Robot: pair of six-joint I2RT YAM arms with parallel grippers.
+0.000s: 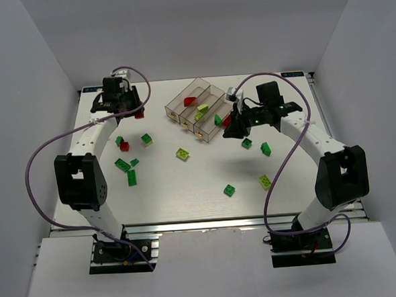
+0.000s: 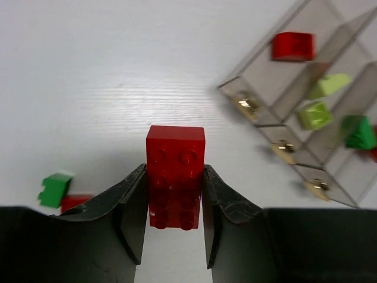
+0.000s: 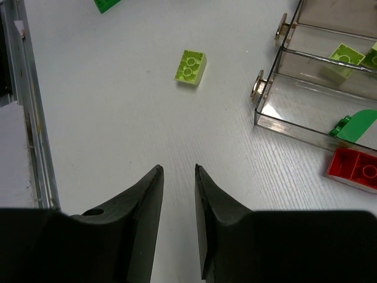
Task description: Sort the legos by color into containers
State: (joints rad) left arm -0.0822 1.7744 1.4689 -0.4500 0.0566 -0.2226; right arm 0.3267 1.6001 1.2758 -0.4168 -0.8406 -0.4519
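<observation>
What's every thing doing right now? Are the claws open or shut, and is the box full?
left gripper: shut on a red brick
right gripper: jaws slightly apart, holding nothing
containers: open on top, partly filled, each colour in its own compartment
yellow-green brick: lying loose on the table, not sorted yet

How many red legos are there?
4. One red lego sits in the left gripper; one lies in the containers' far compartment; one on the table beside a green lego; one outside the containers near the right gripper. The arms may hide more.
</observation>
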